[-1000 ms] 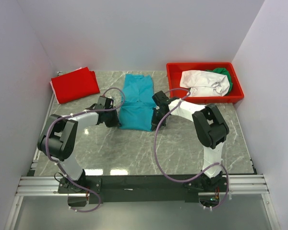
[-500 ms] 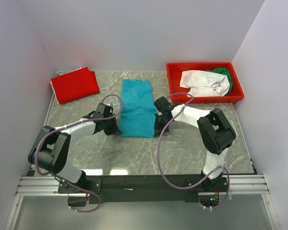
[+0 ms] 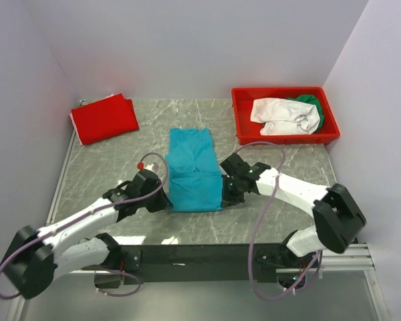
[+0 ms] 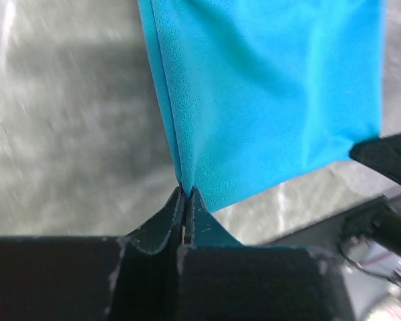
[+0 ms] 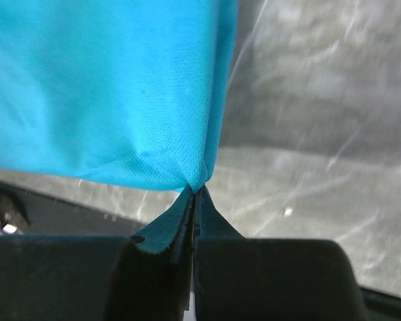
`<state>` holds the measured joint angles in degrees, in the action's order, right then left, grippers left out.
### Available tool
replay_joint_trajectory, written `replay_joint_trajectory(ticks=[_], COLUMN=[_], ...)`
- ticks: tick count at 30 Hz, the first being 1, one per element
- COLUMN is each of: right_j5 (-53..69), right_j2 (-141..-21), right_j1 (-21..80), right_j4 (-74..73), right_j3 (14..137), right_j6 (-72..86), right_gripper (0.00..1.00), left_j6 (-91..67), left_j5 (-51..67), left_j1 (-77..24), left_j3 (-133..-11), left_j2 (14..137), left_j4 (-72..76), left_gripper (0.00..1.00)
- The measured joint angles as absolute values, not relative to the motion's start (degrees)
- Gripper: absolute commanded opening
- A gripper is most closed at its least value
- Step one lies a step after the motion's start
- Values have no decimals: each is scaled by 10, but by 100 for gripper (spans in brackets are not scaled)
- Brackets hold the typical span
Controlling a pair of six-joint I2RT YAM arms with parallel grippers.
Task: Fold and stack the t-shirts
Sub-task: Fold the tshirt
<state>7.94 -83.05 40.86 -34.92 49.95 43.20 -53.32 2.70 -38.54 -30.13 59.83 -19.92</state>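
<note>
Here, teal t-shirt [image 4: 267,93] corner sits inside left pincer [image 4: 186,195]

Walls [image 3: 187,47]: I see plain pale lilac ones at back and both sides.
Table [image 3: 100,167]: grey marbled top, with soft light reflections.
Rail [image 3: 364,257]: metal, along the near edge.
</note>
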Motion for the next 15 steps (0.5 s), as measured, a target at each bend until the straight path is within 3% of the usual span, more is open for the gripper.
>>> replay_joint_trajectory(ticks=[6,15], right_j5=[53,24], right_j2=[-747,-675], right_j1=[455,489], right_j4=[-382,-437], right_j3=[491,492], right_j6=[464,495], right_gripper=[0,0], left_j6=[-596,-644], left_j5=[-4,-35], left_j1=[-444,-499], left_j3=[-295,-317], left_j2=[475,429], left_j4=[-261,-343], left_gripper=[1,1])
